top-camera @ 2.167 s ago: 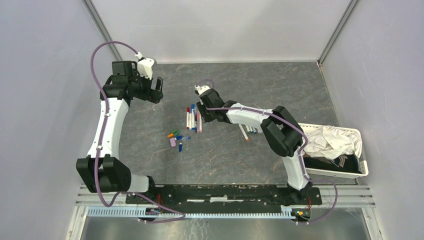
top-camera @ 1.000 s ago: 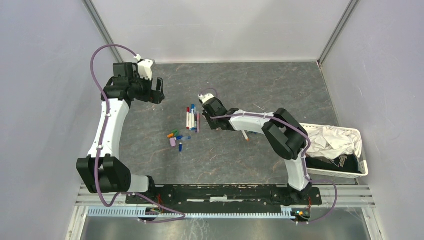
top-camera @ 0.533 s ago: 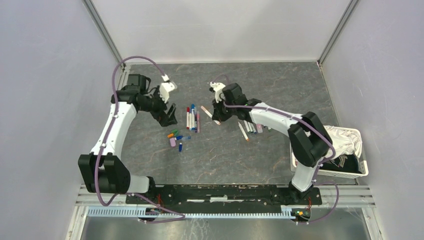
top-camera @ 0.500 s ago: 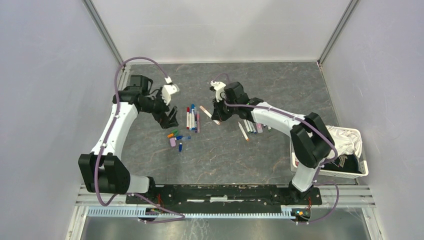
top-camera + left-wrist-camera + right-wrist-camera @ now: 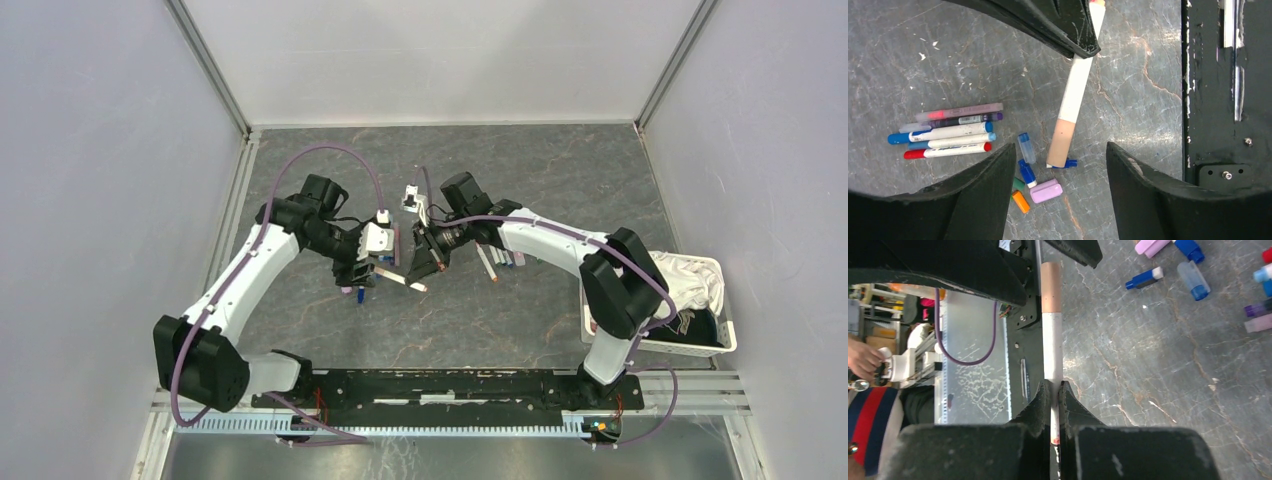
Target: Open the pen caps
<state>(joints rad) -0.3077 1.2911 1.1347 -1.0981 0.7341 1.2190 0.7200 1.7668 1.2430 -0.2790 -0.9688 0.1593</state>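
My right gripper (image 5: 1051, 390) is shut on a slim white pen (image 5: 1052, 347) with a tan cap (image 5: 1051, 287) and holds it above the floor. In the left wrist view the pen (image 5: 1075, 90) points down, and its tan cap (image 5: 1062, 142) lies between my left gripper's (image 5: 1059, 150) open jaws, which do not touch it. Loose caps lie below: clear blue (image 5: 1026, 147), blue (image 5: 1027, 172), lilac (image 5: 1046, 191), orange (image 5: 1020, 201). In the top view the left gripper (image 5: 366, 270) and right gripper (image 5: 425, 262) meet at the pen (image 5: 397, 278).
Several capped pens (image 5: 948, 131) lie side by side behind the loose caps. More pens (image 5: 500, 258) lie on the near side of the right arm. A white basket (image 5: 722, 345) with a cloth stands at the right. The black arm rail (image 5: 1218, 90) runs along the near edge.
The right gripper picked a pen off the floor and swung it toward the near side. The left arm came in from the far left, and its open jaws now flank the pen's capped end.
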